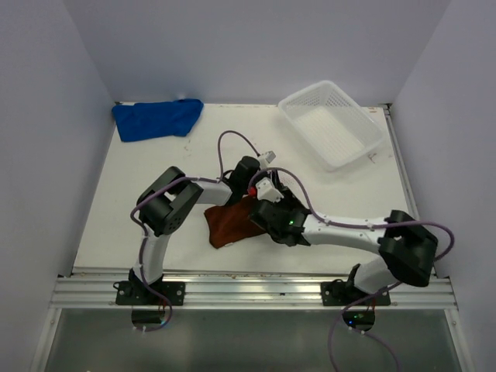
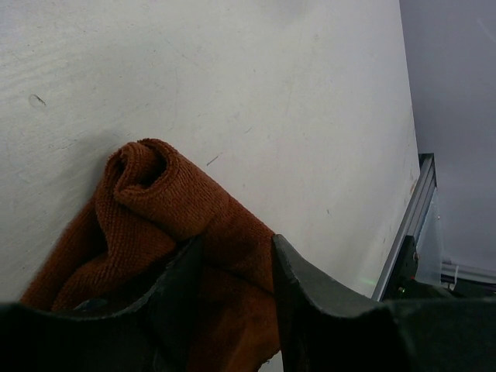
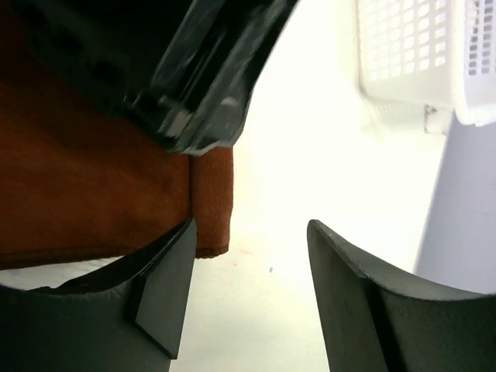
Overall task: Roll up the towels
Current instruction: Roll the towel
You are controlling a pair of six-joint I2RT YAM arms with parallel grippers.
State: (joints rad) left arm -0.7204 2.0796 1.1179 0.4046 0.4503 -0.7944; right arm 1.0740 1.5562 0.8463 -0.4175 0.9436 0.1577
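- An aluminium rail (image 1: 248,288) is seen nearest, along the near edge of the white table (image 1: 364,194), and both arm bases are bolted to it.
- The two arms are bent inward from there, so that their wrists are brought together over the middle of the table.
- The rust-brown towel (image 1: 229,225) is found under those wrists, near the table's centre and a little toward the near edge. It is mostly flat, and one end is curled into a loose roll.
- The left gripper (image 2: 238,242) is closed part-way on a raised fold of that towel. The cloth fills the gap between its two fingers, and the curled end is seen just beyond the fingertips.
- The right gripper (image 3: 252,232) is held open just beside the towel's edge. Nothing is held by it, only bare table is seen between its jaws, and the towel's hem is seen at its left finger.
- The blue towel (image 1: 157,118) is left lying flat in the far left corner of the table, against the back wall, well apart from both grippers.
- A white mesh basket (image 1: 306,91) is set at the far right, turned at an angle to the table's edges.
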